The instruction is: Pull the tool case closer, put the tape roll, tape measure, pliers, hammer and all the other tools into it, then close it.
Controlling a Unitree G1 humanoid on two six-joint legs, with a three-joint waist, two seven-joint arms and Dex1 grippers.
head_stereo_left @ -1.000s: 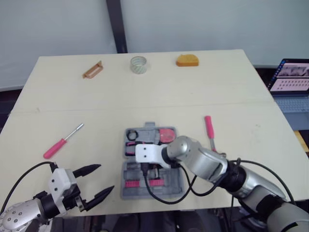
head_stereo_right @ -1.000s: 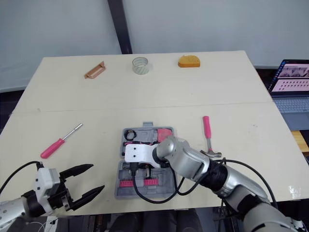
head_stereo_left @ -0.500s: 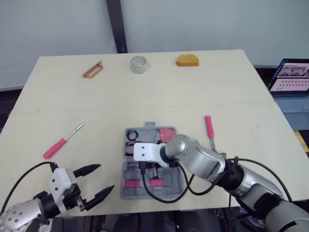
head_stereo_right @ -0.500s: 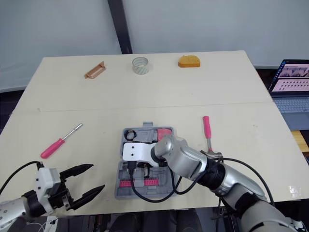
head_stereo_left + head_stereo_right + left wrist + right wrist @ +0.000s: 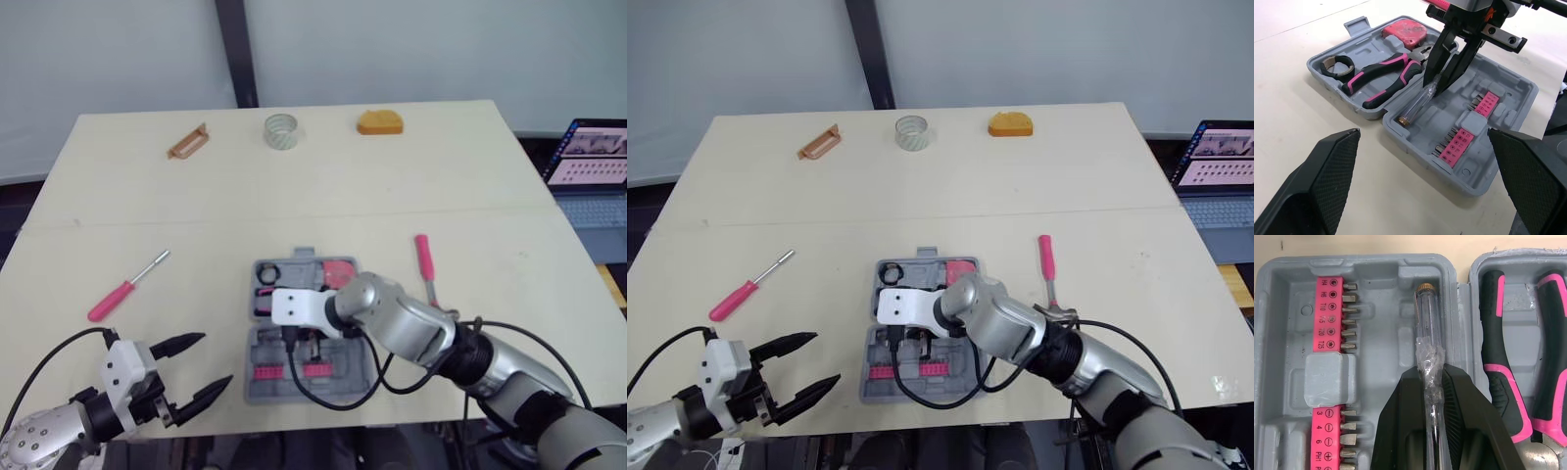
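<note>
Pale wooden tabletop [image 5: 294, 186] before a grey-white wall, with an open laptop [image 5: 588, 157] off its right edge. Near the front edge, centre: grey tool case [image 5: 263, 390], lying open in 2 halves. Above the near half: right hand [image 5: 1438, 87], clenched on a clear-handled screwdriver [image 5: 1426, 328] slanting down into that half, brass cap close to the hinge ridge; whether touching the plastic, impossible to say. At the front left: left hand [image 5: 214, 360], released, fingers spread wide, hovering by the tabletop's edge, well apart from the case. Right of the case, just beside the right arm: hammer [image 5: 425, 262] with a pink grip, flat on the tabletop. Left of the case, well apart: pink-handled screwdriver [image 5: 125, 287], shaft pointing away. Inside the far half: pink-and-black pliers [image 5: 1383, 78]. Along the far edge, left to right: a brown handle-like piece [image 5: 187, 143], tape roll [image 5: 281, 130], orange block shaped like a bread slice [image 5: 379, 121]. Beside the pliers: a pink block [image 5: 1403, 33] and a black ring [image 5: 1337, 66]. In the near half: 2 pink strips of bits [image 5: 1331, 313].
</note>
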